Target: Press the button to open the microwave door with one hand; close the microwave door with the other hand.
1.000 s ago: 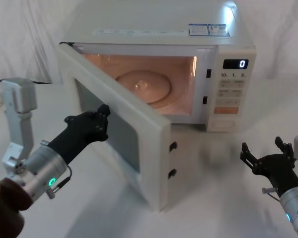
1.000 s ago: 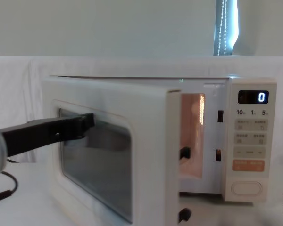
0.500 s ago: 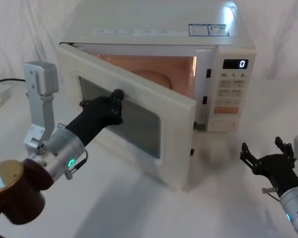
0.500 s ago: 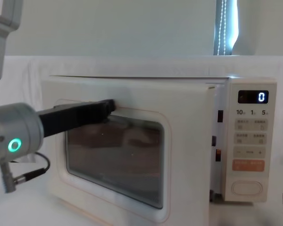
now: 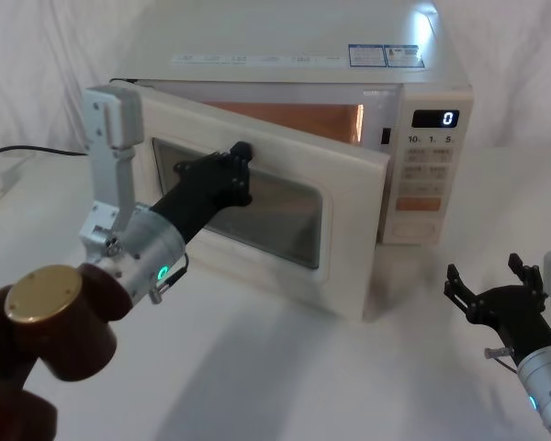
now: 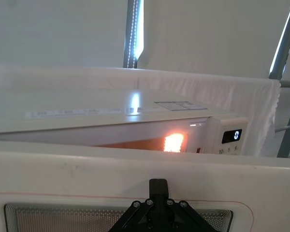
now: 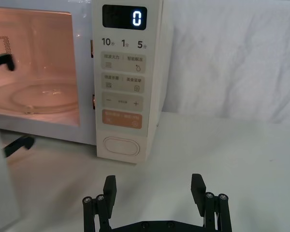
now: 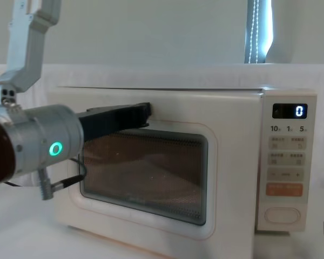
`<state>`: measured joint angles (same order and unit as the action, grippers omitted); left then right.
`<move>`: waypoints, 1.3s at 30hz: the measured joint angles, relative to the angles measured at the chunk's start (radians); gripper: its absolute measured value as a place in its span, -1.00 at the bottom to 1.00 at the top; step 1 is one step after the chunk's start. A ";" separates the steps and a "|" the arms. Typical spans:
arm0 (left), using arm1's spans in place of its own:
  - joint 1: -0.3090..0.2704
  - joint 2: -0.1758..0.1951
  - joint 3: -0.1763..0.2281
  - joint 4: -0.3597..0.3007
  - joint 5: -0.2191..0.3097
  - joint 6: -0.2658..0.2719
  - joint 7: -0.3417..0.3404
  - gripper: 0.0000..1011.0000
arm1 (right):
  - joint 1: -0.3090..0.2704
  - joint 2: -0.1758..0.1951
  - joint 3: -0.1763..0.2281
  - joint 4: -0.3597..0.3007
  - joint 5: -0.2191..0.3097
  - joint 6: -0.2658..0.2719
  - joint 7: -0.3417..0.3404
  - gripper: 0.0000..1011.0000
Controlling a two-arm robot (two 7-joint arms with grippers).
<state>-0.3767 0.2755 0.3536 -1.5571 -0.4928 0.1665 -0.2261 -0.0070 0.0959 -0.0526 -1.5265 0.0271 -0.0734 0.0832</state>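
Observation:
The cream-white microwave (image 5: 285,41) stands at the back of the table, its interior lit and its display (image 5: 435,118) showing "0". Its door (image 5: 349,248) is ajar by a narrow gap on the panel side. My left gripper (image 5: 241,152) is shut, its tip pressed against the door's front just above the window (image 8: 151,172); the left wrist view shows the same tip (image 6: 158,186) on the door (image 6: 87,169). The button (image 7: 120,146) sits at the foot of the key panel (image 5: 413,231). In front of the panel, low over the table, my right gripper (image 7: 153,183) hangs open and apart from the button.
A white cloth (image 5: 285,367) covers the table and hangs behind it. A black cable (image 5: 18,152) runs along the far left. The orange key (image 7: 122,119) sits just above the button. Bare cloth lies between the right gripper and the oven.
The left gripper has pushed the door from wide open to nearly shut, moving forward and right with it. The right gripper has stayed still.

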 joint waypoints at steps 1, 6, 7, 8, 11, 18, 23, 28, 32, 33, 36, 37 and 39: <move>-0.005 -0.003 0.002 0.005 0.004 -0.001 0.001 -1.00 | 0.000 0.000 0.000 0.000 0.000 0.000 0.000 0.98; -0.029 -0.021 0.011 0.032 0.029 -0.005 0.002 -1.00 | 0.000 0.000 0.000 0.000 0.000 0.000 0.000 0.98; -0.033 -0.026 0.012 0.038 0.035 -0.006 0.002 -1.00 | 0.000 0.000 0.000 0.000 0.000 0.000 0.000 0.98; -0.037 -0.029 0.013 0.042 0.038 -0.006 0.002 -1.00 | 0.000 0.000 0.000 0.000 0.000 0.000 0.000 0.98; -0.047 -0.039 0.013 0.056 0.049 -0.007 0.003 -1.00 | 0.000 0.000 0.000 0.000 0.000 0.000 0.000 0.98; -0.071 -0.064 0.005 0.096 0.074 -0.007 0.018 -1.00 | 0.000 0.000 0.000 0.000 0.000 0.000 0.000 0.98; -0.094 -0.085 -0.003 0.131 0.098 -0.010 0.031 -1.00 | 0.000 0.000 0.000 0.000 0.000 0.000 0.000 0.98; -0.112 -0.105 -0.007 0.160 0.114 -0.013 0.031 -1.00 | 0.000 0.000 0.000 0.000 0.000 0.000 0.000 0.98; -0.128 -0.121 -0.009 0.188 0.129 -0.015 0.031 -1.00 | 0.000 0.000 0.000 0.000 0.000 0.000 0.000 0.98; -0.130 -0.124 -0.009 0.192 0.131 -0.015 0.031 -1.00 | 0.000 0.000 0.000 0.000 0.000 0.000 0.000 0.98; -0.139 -0.133 -0.012 0.209 0.138 -0.017 0.030 -1.00 | 0.000 0.000 0.000 0.000 0.000 0.000 0.000 0.98; -0.142 -0.137 -0.013 0.215 0.141 -0.018 0.030 -1.00 | 0.000 0.000 0.000 0.000 0.000 0.000 0.000 0.98; -0.149 -0.144 -0.016 0.229 0.148 -0.021 0.030 -1.00 | 0.000 0.000 0.000 0.000 0.000 0.000 0.000 0.98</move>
<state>-0.5256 0.1312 0.3375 -1.3280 -0.3445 0.1456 -0.1957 -0.0070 0.0959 -0.0526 -1.5266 0.0271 -0.0734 0.0832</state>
